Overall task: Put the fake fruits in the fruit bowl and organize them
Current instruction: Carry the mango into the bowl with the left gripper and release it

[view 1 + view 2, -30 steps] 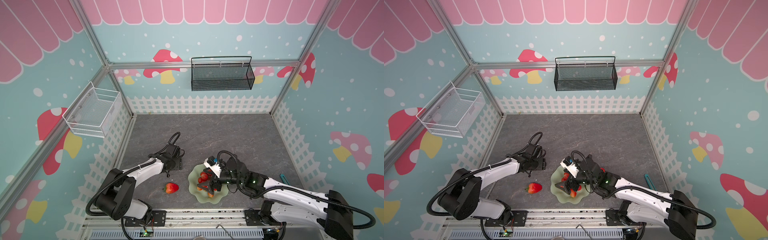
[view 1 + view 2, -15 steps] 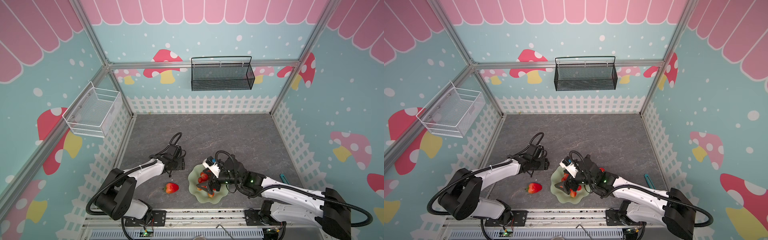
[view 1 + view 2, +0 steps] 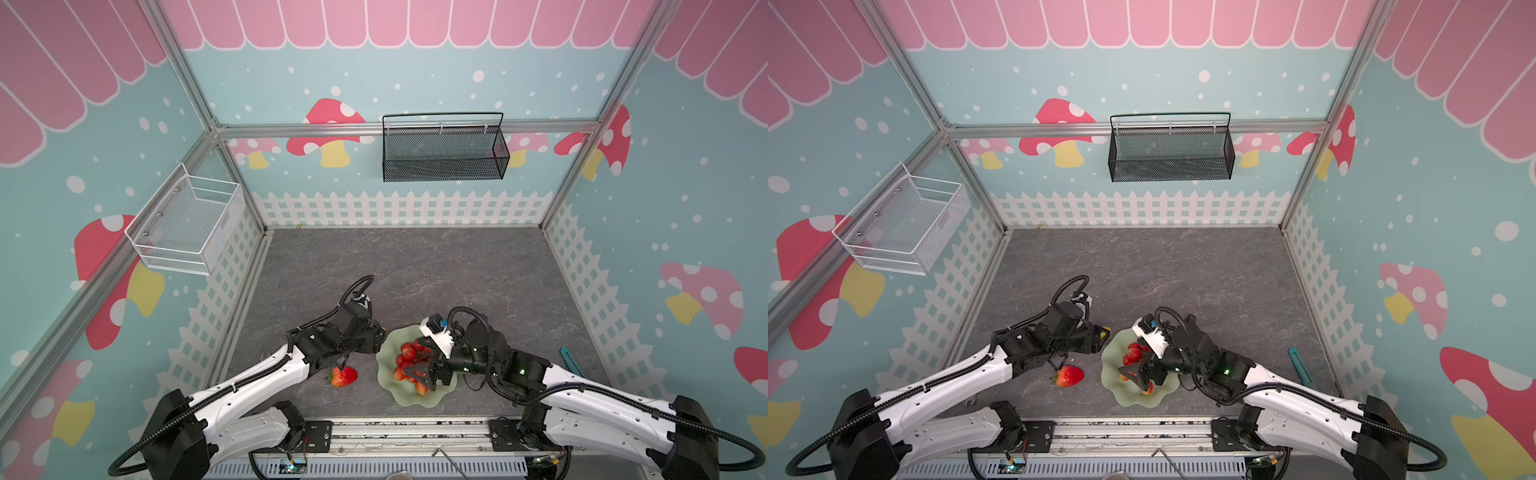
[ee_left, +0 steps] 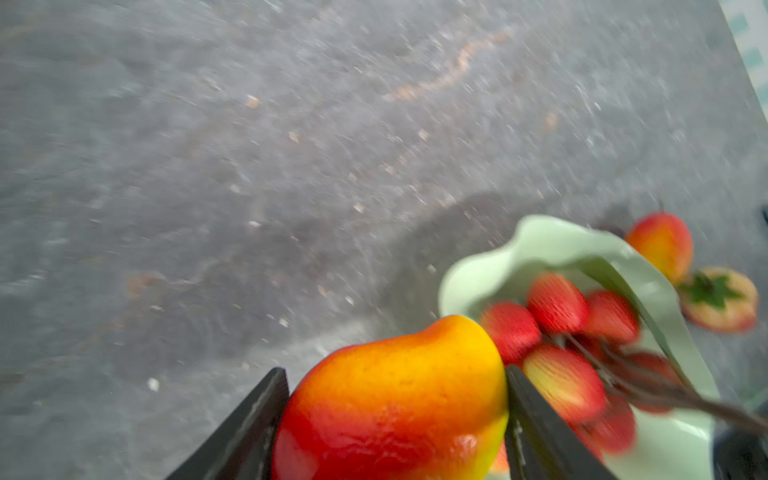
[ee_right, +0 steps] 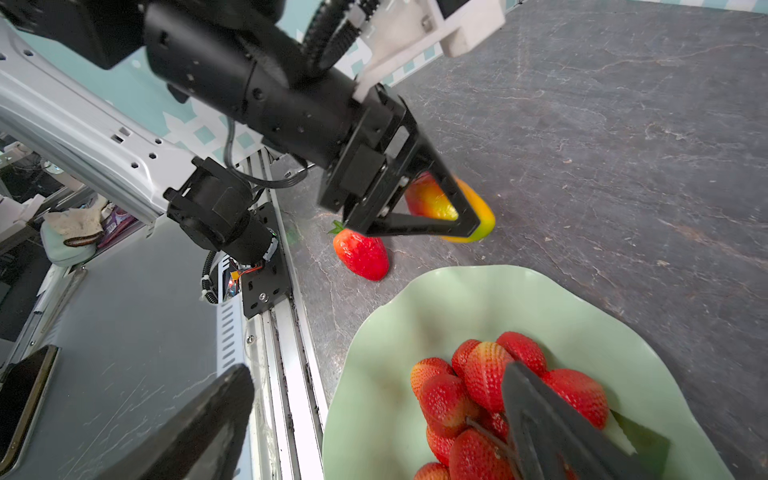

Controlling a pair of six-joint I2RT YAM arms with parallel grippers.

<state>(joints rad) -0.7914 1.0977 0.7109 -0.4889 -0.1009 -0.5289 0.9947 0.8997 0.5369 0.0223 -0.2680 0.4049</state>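
Clamped on a mango [image 4: 395, 399], my left gripper [image 5: 432, 208] hangs just beside the fruit bowl [image 3: 388, 357]. Right gripper [image 5: 374, 415] stands wide open over the berries [image 5: 490, 386] in it. One strawberry [image 3: 344, 375] lies on the bench [image 3: 415, 266].

This is a robot test cell dressed up as a play set, not a real home or kitchen. Printed teal wall panels [image 3: 436, 75] with pink scallops, red mushrooms and a white picket fence stand in a bare aluminium frame [image 3: 407, 126]. The floor is a grey stone-look mat [image 3: 415, 266]. Two white-and-black robot arms [image 3: 257, 378] sit on a metal rail [image 3: 407, 428] at the front edge (wiring and circuit boards exposed).
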